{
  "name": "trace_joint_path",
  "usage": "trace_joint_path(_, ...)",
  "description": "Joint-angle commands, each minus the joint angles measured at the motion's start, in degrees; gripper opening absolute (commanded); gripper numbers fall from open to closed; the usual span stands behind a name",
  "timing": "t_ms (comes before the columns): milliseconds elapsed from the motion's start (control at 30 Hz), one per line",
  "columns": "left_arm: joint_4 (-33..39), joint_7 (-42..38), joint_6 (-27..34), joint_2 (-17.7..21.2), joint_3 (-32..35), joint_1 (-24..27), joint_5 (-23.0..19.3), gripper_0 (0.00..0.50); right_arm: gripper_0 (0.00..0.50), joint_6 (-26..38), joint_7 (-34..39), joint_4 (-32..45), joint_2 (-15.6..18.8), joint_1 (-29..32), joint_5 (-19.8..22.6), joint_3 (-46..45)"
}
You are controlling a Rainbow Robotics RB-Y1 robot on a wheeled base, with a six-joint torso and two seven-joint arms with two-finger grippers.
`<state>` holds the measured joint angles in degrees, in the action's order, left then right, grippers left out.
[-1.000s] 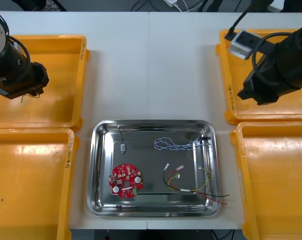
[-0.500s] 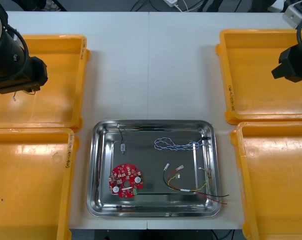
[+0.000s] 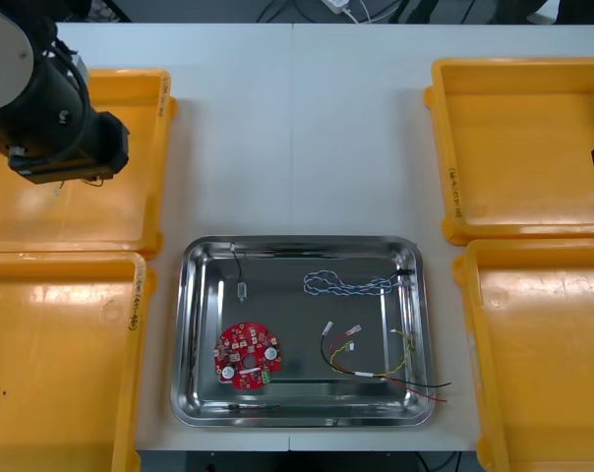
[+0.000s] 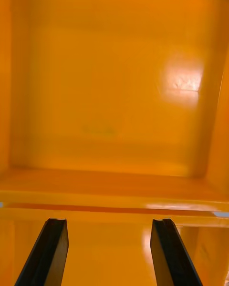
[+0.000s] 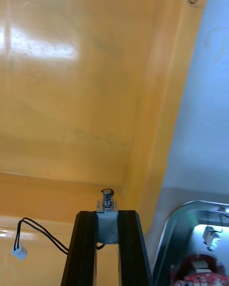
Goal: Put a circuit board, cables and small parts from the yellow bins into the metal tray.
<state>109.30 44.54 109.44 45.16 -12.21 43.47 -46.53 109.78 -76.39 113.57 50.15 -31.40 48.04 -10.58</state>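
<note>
Near me the metal tray [image 3: 302,241] holds the circuit board [image 3: 247,356] at its left and cables [image 3: 346,285] at its right, so I'd aim for its bare middle. The left gripper [image 5: 108,213], over the far-left yellow bin [image 3: 154,147], is clamped on a small metal part [image 5: 108,221] whose black lead [image 5: 38,231] must clear the bin wall. The right gripper [image 4: 109,221] hangs wide apart, empty, by the far-right yellow bin [image 3: 513,147].

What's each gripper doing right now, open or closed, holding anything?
Left gripper: closed on a small metal part, above the far left yellow bin.
Right gripper: open, empty, over a right-side yellow bin.
</note>
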Motion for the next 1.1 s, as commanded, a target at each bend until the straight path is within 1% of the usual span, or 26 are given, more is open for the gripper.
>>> trace_joint_path(33,2.41,-10.53,0.56,-4.21,-3.7,5.22,-0.4,0.0,0.5,0.22,5.56,0.42,2.76,3.18,0.74,-2.08)
trace_joint_path(300,2.32,-13.96,0.56,-9.74,-9.06,8.21,0.74,0.0,0.5,0.22,6.43,1.22,2.76,6.88,0.47,-2.6)
trace_joint_path(433,1.88,-14.75,0.51,-12.21,-11.44,9.09,1.36,0.0,0.5,0.22,6.96,1.22,2.84,7.14,0.47,-2.69)
trace_joint_path(533,1.7,-15.8,-0.64,-14.23,-14.07,9.7,1.8,0.0,0.5,0.22,7.66,1.22,2.76,7.14,1.0,-2.87)
trace_joint_path(767,1.18,-17.38,-3.71,-16.6,-17.85,9.79,1.44,0.0,0.5,0.22,8.54,1.39,3.02,6.96,2.41,-4.01)
trace_joint_path(900,-0.93,-18.17,-6.61,-17.74,-20.58,9.79,1.36,0.0,0.5,0.22,8.81,1.39,3.72,6.79,3.81,-4.98)
trace_joint_path(1100,-4.18,-18.7,-10.22,-19.15,-24.01,9.7,1.36,0.0,0.5,0.22,8.98,1.48,3.81,6.79,4.34,-5.24)
